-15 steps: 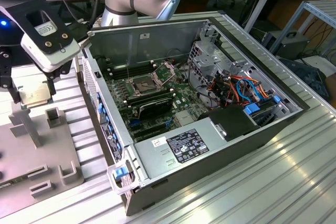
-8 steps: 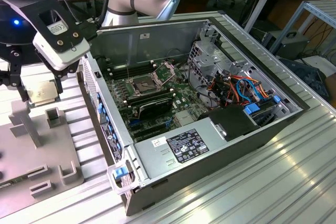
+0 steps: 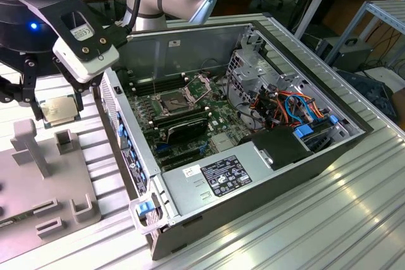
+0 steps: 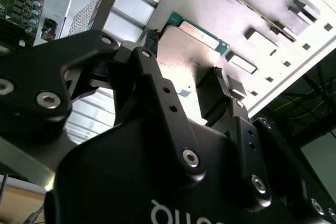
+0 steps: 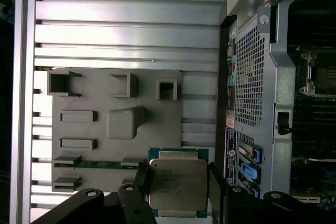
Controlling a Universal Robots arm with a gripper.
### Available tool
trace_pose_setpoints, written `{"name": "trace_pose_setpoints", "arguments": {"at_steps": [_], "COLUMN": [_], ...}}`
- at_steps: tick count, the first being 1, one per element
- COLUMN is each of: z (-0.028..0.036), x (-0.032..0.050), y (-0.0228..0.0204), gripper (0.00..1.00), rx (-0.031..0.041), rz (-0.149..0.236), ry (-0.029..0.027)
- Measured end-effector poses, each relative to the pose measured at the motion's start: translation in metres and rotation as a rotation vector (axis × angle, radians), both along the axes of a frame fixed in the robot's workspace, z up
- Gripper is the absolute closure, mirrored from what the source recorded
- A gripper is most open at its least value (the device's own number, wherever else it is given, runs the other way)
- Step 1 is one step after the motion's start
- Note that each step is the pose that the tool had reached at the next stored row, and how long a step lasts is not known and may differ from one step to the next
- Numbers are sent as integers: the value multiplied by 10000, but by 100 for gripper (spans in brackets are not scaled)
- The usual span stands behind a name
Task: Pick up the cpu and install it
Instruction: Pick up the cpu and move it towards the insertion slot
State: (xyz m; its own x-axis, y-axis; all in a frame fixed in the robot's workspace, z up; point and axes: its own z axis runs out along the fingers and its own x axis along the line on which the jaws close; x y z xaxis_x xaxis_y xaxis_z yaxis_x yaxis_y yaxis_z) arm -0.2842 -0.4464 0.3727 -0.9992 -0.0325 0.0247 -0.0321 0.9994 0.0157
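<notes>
The cpu [image 3: 57, 110], a thin square chip with a silvery-tan metal face and a green edge, hangs at the exterior view's left, just above the grey fixture plate [image 3: 25, 184]. My gripper [image 3: 58, 109] is shut on it, one black finger against each of two opposite sides. Both wrist views show the same hold: the cpu [image 5: 177, 184] sits between the fingers [image 5: 140, 178] over the plate's edge, and the cpu [image 4: 184, 51] reflects light between the dark fingertips [image 4: 218, 74]. The open motherboard socket [image 3: 174, 101] lies inside the computer case, away from the gripper.
The open computer case [image 3: 190, 184] lies on its side on the ribbed aluminium table [image 3: 329, 219], with cables, memory slots and a power supply inside. The grey fixture plate [image 5: 94, 129] carries several raised holders and blocks. The case's perforated rear wall [image 5: 247, 77] stands close beside the gripper.
</notes>
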Motion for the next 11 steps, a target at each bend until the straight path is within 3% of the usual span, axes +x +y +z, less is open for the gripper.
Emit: {"name": "trace_pose_setpoints", "arguments": {"at_steps": [11], "z": [0], "x": [35], "y": [0], "gripper": [45], "rx": [1], "rz": [0], "ry": [-1]}}
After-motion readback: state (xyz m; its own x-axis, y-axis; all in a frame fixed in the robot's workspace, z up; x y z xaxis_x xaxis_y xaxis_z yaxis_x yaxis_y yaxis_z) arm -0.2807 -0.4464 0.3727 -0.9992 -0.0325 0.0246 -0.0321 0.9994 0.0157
